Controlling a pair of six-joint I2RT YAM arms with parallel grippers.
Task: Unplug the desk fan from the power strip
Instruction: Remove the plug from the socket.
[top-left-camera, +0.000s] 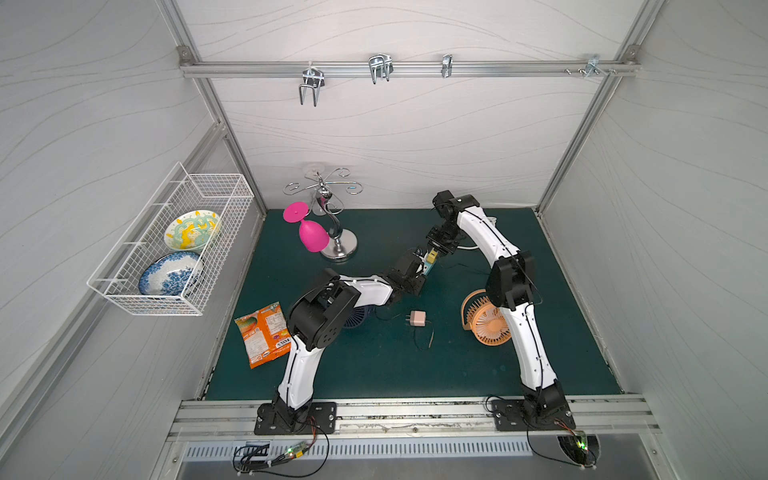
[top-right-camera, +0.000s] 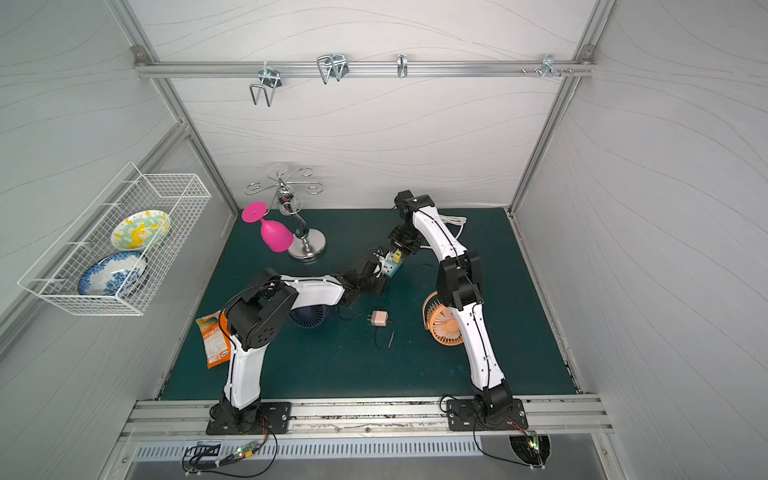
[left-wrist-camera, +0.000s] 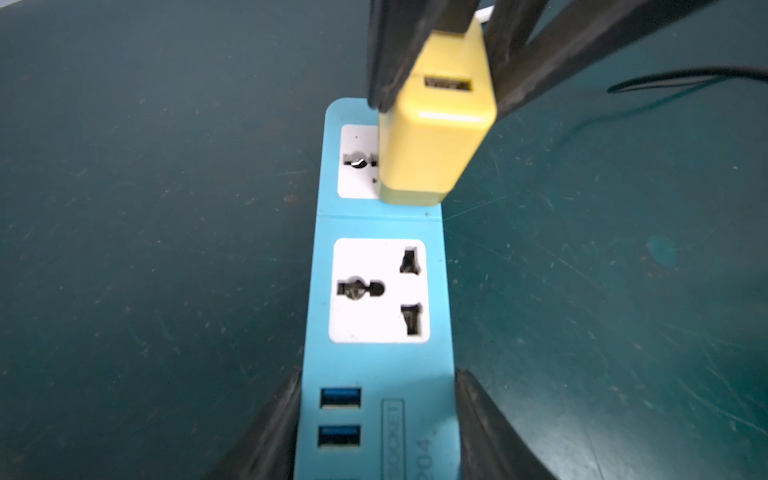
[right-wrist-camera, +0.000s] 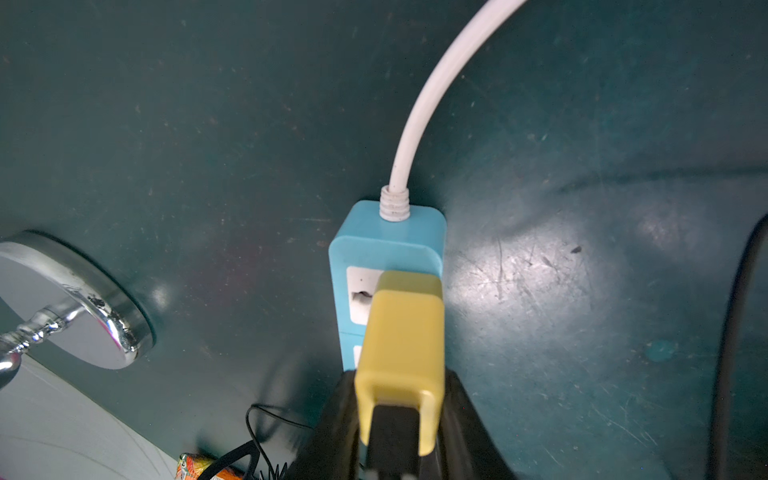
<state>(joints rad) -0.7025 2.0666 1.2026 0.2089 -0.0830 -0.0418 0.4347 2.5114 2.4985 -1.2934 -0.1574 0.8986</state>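
Observation:
The light-blue power strip (left-wrist-camera: 378, 365) lies on the green mat, and my left gripper (left-wrist-camera: 378, 390) is shut on its USB end, one finger on each long side. A yellow adapter (left-wrist-camera: 432, 145) stands in the far socket, slightly tilted, with its base against the socket face and its prongs hidden. My right gripper (right-wrist-camera: 399, 399) is shut on this adapter (right-wrist-camera: 401, 340), which has an empty USB port in its top. In both top views the two grippers meet mid-table at the strip (top-left-camera: 427, 268) (top-right-camera: 392, 268). The orange desk fan (top-left-camera: 484, 318) stands near the right arm.
The strip's thick white cord (right-wrist-camera: 419, 112) runs toward the back wall. A chrome glass stand (top-left-camera: 338, 249) holding a pink glass (top-left-camera: 311, 237) is at the back left. A pink adapter (top-left-camera: 417, 319), a dark blue fan (top-left-camera: 358, 319) and a snack packet (top-left-camera: 262, 332) lie nearer the front.

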